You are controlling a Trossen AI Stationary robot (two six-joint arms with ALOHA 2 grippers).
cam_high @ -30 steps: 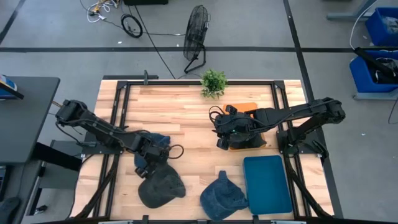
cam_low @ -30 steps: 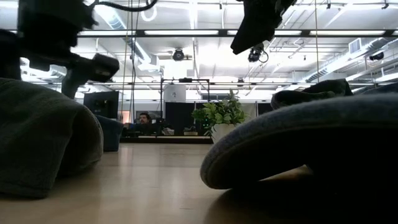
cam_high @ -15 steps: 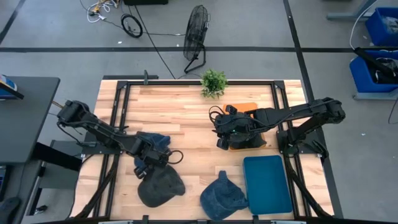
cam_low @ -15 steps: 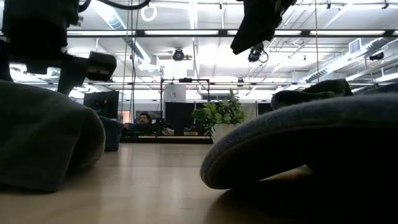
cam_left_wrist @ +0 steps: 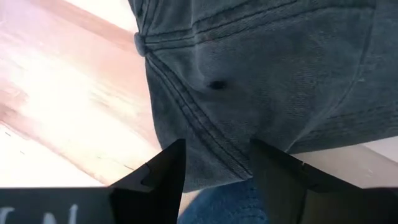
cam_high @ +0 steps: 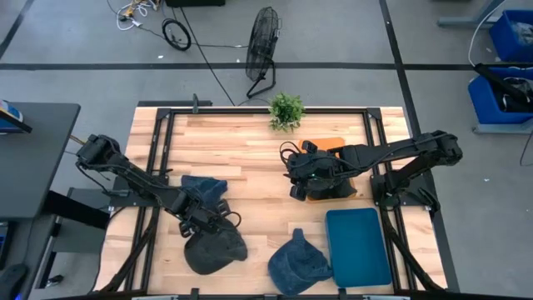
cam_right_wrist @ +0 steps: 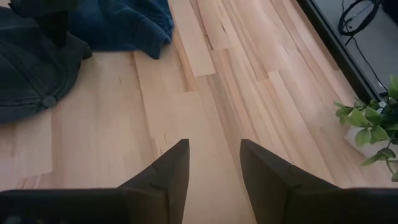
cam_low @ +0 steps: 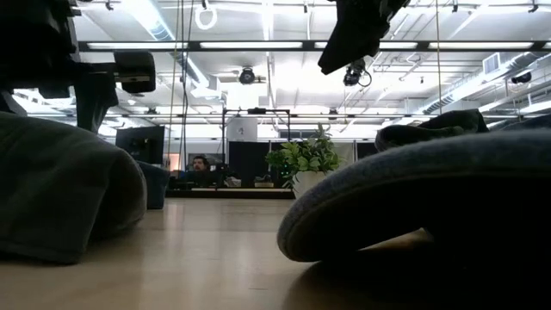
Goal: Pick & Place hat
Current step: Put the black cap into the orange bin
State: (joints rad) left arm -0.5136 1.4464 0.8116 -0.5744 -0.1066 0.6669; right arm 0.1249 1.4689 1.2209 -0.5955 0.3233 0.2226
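Observation:
A dark grey hat (cam_high: pixel 218 252) lies crown up near the table's near edge, and it fills the left wrist view (cam_left_wrist: pixel 267 74). My left gripper (cam_high: pixel 210 223) is open just above the hat's far edge, one finger on each side of it (cam_left_wrist: pixel 217 144). I see no touch. A blue hat (cam_high: pixel 202 188) lies crumpled just beyond that gripper, with a bit of its cloth (cam_left_wrist: pixel 214 208) showing between the fingers. Another blue hat (cam_high: pixel 297 262) rests on the table near the near edge. My right gripper (cam_high: pixel 298 179) hangs open above bare wood at mid-table (cam_right_wrist: pixel 214 144).
A teal tray (cam_high: pixel 358 247) lies at the near right. An orange object (cam_high: pixel 333 144) sits under the right arm, and a potted plant (cam_high: pixel 286 110) stands at the far edge. Bare wood stretches between the two arms. A person sits in the room beyond (cam_low: pixel 200 164).
My left gripper has barely moved and is still over the far edge of the grey hat. The right arm has kept still.

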